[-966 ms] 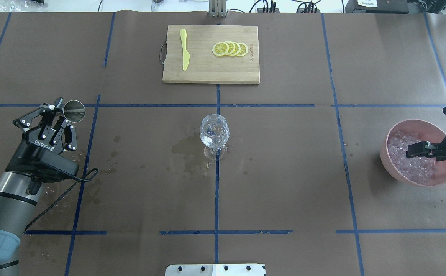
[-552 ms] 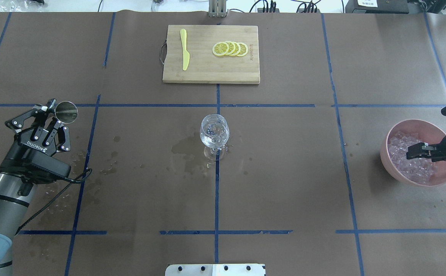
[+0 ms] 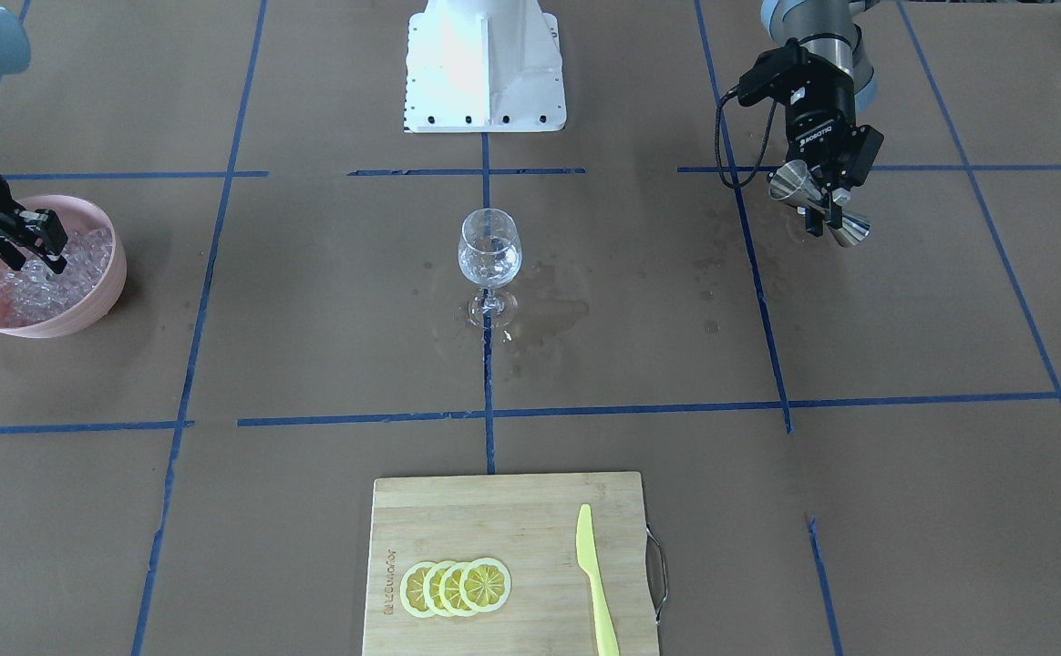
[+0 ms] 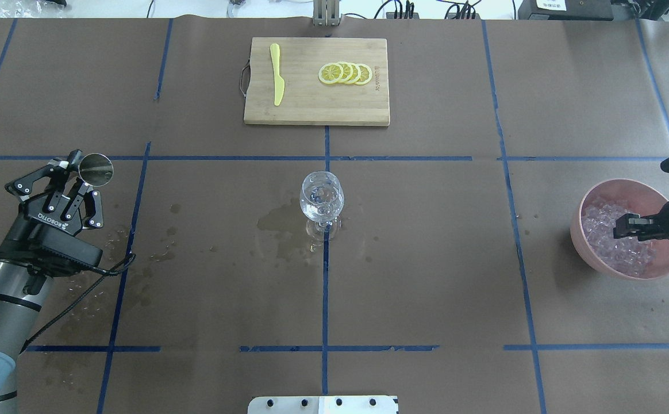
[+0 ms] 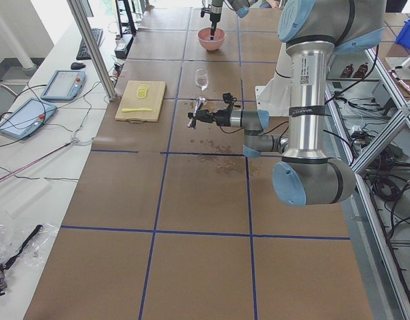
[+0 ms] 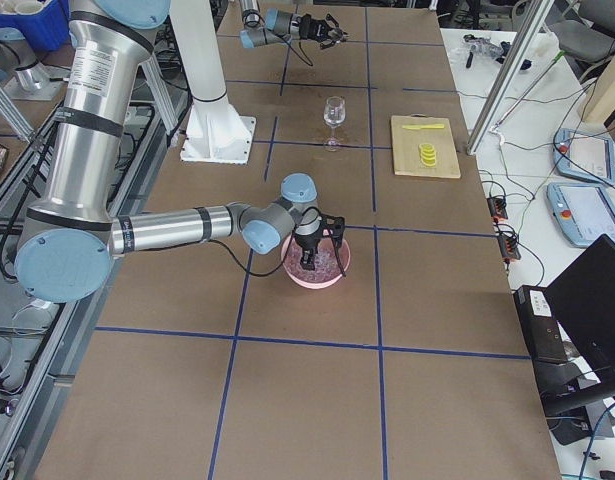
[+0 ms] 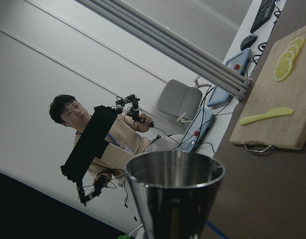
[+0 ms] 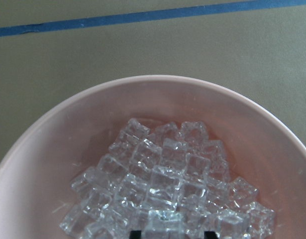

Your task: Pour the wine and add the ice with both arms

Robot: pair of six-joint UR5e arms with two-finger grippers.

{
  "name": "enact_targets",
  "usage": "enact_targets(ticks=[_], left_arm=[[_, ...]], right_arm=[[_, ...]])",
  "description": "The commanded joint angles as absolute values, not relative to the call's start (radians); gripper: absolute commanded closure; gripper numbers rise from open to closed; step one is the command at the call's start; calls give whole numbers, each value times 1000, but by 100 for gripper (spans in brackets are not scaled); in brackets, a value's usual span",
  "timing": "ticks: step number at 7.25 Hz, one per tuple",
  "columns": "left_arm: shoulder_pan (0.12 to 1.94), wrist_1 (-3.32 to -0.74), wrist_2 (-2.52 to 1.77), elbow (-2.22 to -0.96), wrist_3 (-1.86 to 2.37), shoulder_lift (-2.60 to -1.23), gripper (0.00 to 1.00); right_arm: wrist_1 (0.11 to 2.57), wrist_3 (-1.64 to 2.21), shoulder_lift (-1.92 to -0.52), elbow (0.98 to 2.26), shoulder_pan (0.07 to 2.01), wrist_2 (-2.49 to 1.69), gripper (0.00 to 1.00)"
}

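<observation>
A clear stemmed wine glass [image 4: 322, 198] stands at the table's centre; it also shows in the front view [image 3: 489, 251]. My left gripper [image 4: 81, 172] is shut on a steel jigger [image 4: 95, 169], held above the table's left side, far from the glass. The jigger fills the lower middle of the left wrist view [image 7: 175, 194]. A pink bowl [image 4: 584, 198] at the right holds a heap of ice [image 4: 604, 224]. My right gripper [image 4: 622, 227] is open, its tips down in the ice [image 8: 162, 174], with one cube between them.
A wooden cutting board [image 4: 311, 109] at the far side carries lemon slices [image 4: 346, 73] and a yellow knife [image 4: 277, 75]. Wet patches [image 4: 280, 221] lie beside the glass and near the left arm. The white base [image 3: 485, 64] stands at the near edge.
My left gripper has shifted only slightly to the left with the jigger. My right gripper has begun to close in the ice.
</observation>
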State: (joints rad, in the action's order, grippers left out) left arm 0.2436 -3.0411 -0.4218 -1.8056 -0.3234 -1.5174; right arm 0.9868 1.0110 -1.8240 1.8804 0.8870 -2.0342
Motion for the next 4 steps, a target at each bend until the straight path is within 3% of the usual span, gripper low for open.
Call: enact_targets(ticks=[1,2,4], left_arm=[[242,-3043,-422,-1802,-223,-1508,100],[242,-3043,-422,-1801,-168,-1506,100],[241,-3048,-428,-1798,-27,-1503,100]], right_arm=[[986,1011,-1824,1884,888,-2034,82],[986,1011,-1824,1885,890,-2034,85],[988,1009,-1828,1899,891,-2034,100]])
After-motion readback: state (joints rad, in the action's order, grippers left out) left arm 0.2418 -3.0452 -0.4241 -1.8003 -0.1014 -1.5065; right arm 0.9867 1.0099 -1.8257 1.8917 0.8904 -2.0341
